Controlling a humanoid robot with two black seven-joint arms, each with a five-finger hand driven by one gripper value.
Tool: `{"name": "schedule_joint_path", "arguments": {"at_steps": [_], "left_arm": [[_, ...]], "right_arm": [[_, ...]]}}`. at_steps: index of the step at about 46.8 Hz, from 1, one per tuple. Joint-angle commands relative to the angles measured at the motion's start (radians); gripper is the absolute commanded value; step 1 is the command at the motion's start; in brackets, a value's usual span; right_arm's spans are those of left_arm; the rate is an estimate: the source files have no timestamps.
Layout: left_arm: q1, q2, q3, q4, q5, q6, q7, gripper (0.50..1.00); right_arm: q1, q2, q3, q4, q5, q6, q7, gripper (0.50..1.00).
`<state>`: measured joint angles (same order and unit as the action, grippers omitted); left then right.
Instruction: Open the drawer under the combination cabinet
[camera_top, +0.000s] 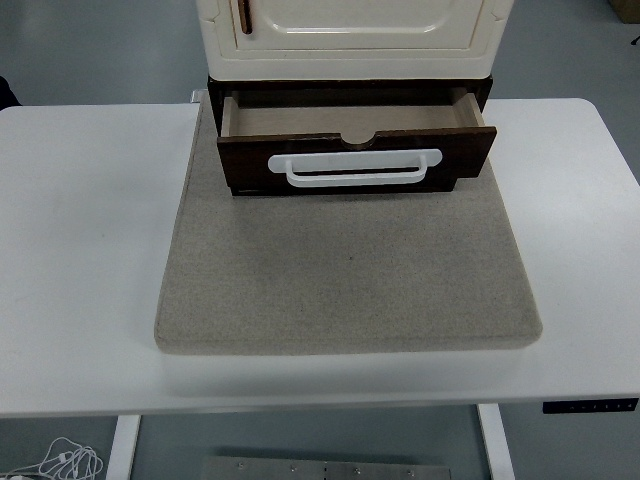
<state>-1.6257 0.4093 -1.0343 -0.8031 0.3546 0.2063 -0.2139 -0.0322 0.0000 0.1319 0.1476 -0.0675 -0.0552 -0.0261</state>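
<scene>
The dark drawer (356, 150) stands pulled out from under the cream cabinet (350, 35), its pale inside bare and its white handle (354, 166) facing the near edge. Cabinet and drawer sit at the far end of a grey mat (345, 275) on the white bench (90, 250). Neither hand is in view.

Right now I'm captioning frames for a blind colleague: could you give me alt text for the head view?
A dark wooden drawer with a white handle stands pulled open beneath a cream cabinet, on a grey mat covering a white table. No robot hands appear.
</scene>
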Motion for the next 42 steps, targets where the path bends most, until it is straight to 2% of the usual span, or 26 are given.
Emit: {"name": "schedule_joint_path", "arguments": {"at_steps": [1, 8, 14, 17, 25, 32, 37, 42], "left_arm": [[-0.002, 0.002, 0.003, 0.111, -0.009, 0.038, 0.01, 1.0], [0.004, 0.002, 0.002, 0.315, -0.023, 0.045, 0.024, 1.0], [0.041, 0.005, 0.003, 0.395, -0.065, 0.027, 0.042, 1.0], [0.081, 0.005, 0.005, 0.397, -0.071, 0.024, 0.065, 1.0], [0.199, -0.001, 0.01, 0.397, -0.072, 0.007, 0.186, 1.0], [0.293, -0.009, 0.003, 0.397, -0.08, -0.039, 0.229, 1.0], [0.365, -0.01, 0.005, 0.397, -0.199, -0.094, 0.238, 1.0], [0.432, -0.01, 0.008, 0.395, -0.301, -0.191, 0.268, 1.0]], "right_arm": [[0.0, 0.0, 0.0, 0.0, 0.0, 0.0, 0.0, 0.926], [0.0, 0.0, 0.0, 0.001, 0.0, 0.0, 0.0, 0.926], [0.0, 0.0, 0.0, 0.001, 0.0, 0.0, 0.0, 0.926], [0.0, 0.0, 0.0, 0.001, 0.0, 0.0, 0.0, 0.926], [0.0, 0.0, 0.0, 0.001, 0.0, 0.0, 0.0, 0.926], [0.0, 0.0, 0.002, 0.001, 0.0, 0.0, 0.0, 0.926], [0.0, 0.0, 0.0, 0.001, 0.0, 0.0, 0.0, 0.926], [0.0, 0.0, 0.002, 0.003, 0.0, 0.0, 0.0, 0.926]]}}
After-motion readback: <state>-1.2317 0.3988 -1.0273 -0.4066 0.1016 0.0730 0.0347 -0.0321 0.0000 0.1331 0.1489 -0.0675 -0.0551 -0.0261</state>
